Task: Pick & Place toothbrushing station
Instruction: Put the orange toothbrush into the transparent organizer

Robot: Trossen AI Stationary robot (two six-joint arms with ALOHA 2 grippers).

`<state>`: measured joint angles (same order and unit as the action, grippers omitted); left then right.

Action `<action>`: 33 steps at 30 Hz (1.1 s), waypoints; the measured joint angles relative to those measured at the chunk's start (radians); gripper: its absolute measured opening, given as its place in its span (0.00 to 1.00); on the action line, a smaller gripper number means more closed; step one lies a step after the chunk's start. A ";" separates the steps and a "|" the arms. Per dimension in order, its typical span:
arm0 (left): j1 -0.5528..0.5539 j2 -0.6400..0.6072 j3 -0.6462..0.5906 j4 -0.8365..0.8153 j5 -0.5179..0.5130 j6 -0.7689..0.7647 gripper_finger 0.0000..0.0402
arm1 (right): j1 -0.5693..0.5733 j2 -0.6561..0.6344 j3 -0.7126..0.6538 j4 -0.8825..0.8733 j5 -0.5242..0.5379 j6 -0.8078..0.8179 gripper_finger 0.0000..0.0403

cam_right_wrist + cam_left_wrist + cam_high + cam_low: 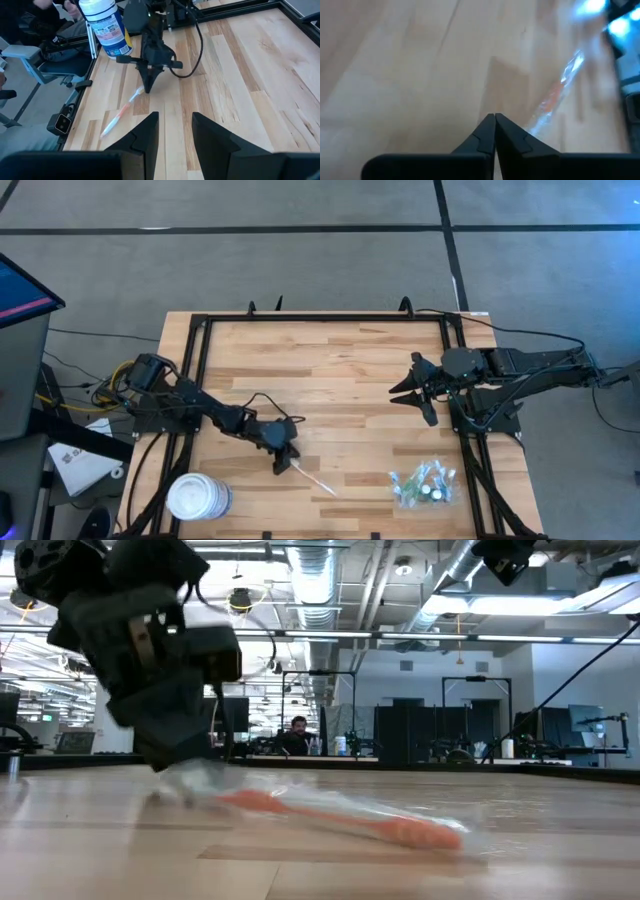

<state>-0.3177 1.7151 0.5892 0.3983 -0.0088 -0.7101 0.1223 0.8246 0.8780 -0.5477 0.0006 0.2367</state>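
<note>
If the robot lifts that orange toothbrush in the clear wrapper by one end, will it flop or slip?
The toothbrush looks straight and thin, so it probably stays stiff and feels light. Its clear, shiny wrapper may be slippery. The left gripper is shut at one end of it, so the long free end would likely droop or swing when lifted.

White tub [197, 497], wrapped orange toothbrush [312, 477]

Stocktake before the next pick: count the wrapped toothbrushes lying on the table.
1. The wrapped toothbrush lies on the table's near middle, its end at the left tool, which is shut. More may be hidden in the clear pile on the right.
</note>
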 joint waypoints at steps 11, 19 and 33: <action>-0.005 -0.203 0.002 0.013 -0.111 0.099 0.00 | 0.000 0.000 0.001 0.002 0.000 0.000 0.27; -0.009 -0.202 0.003 0.027 -0.141 0.103 0.00 | 0.022 0.035 0.002 0.029 0.000 0.058 0.27; -0.019 -0.202 0.097 0.038 -0.144 0.186 0.00 | 0.091 0.389 0.000 0.270 -0.098 0.052 0.27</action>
<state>-0.3369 1.5135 0.6859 0.4359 -0.1524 -0.5240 0.2128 1.2135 0.8783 -0.2780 -0.0972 0.2886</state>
